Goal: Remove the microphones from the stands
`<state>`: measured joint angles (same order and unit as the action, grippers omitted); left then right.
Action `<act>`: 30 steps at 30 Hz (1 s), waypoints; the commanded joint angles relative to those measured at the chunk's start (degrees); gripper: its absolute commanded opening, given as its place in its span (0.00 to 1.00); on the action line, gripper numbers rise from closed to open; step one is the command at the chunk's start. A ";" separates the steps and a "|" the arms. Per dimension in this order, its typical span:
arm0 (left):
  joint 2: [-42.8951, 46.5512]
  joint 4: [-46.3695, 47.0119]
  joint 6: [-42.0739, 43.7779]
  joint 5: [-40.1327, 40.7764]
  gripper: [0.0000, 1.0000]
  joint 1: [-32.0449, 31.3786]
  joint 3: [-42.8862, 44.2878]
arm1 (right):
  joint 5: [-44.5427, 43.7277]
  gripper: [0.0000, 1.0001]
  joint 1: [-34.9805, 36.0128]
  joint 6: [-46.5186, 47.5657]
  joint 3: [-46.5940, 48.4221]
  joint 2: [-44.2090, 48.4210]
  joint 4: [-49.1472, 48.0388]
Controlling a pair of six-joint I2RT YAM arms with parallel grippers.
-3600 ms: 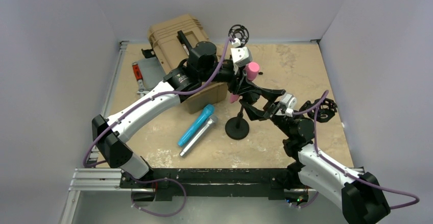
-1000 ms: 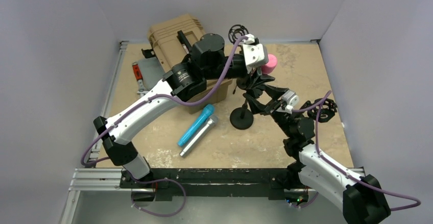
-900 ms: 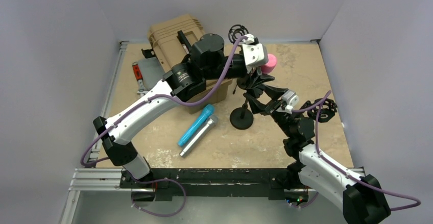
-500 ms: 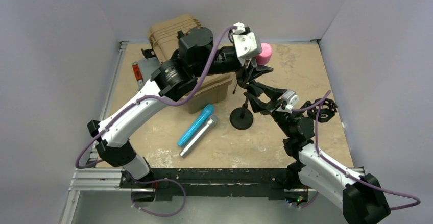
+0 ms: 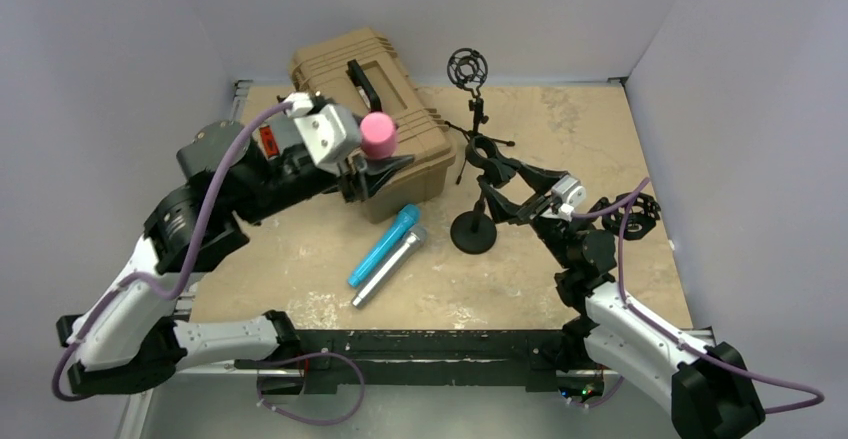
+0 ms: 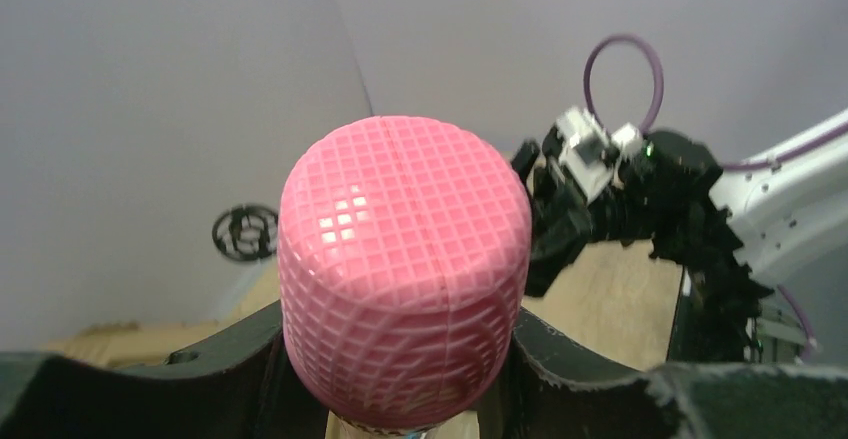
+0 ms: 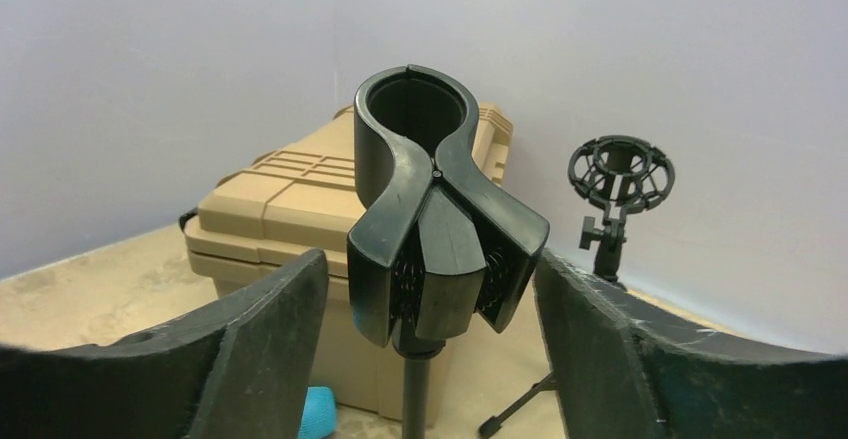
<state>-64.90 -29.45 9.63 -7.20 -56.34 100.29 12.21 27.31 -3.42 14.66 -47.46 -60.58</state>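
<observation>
Hanging above the tan case (image 5: 330, 69) in the overhead view, the pink microphone (image 5: 378, 134) is out of the stand (image 5: 473, 231) and well apart from it, head upward, in the left jaws. The left arm (image 5: 190, 229) is folded toward its own side, which puts the load over the case. I judge the removal done, with only the setting down left. The right arm (image 5: 600, 299) reaches to the stand, its jaws on either side of the upper stem, likely placed there to steady it. A blue microphone (image 5: 385, 246) and a silver microphone (image 5: 390, 266) lie side by side, touching, near the stand's base. A second stand (image 5: 467, 64) rises at the far edge.

From the left wrist, the pink head fills the middle, with a dark finger (image 6: 230, 359) on each side below it. The jaws seem clenched on the body under the head, though the contact itself is hidden at the bottom of the frame.

From the right wrist, the stand's clip (image 7: 440, 229) is upright and its ring is empty. The right jaws are spread, one finger (image 7: 270, 339) on each side with a gap, so they flank the clip without touching it.
</observation>
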 commanded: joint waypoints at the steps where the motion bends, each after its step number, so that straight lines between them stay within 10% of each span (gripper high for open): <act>1: 6.77 -11.50 -5.58 9.32 0.00 -0.24 -11.06 | -1.57 0.81 -0.15 0.24 0.22 0.58 -0.64; 10: 4.53 -8.56 -22.72 0.68 0.00 -0.27 -33.34 | -3.78 0.99 -0.20 -0.05 -1.81 5.02 -0.38; 30: -27.44 -2.43 -27.91 4.04 0.01 -1.61 -36.66 | -18.12 0.99 -0.15 -3.12 -7.58 23.04 2.83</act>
<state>-91.02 -35.88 -16.69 -7.60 -57.08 64.73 -0.14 27.31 -4.84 7.46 -25.54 -57.71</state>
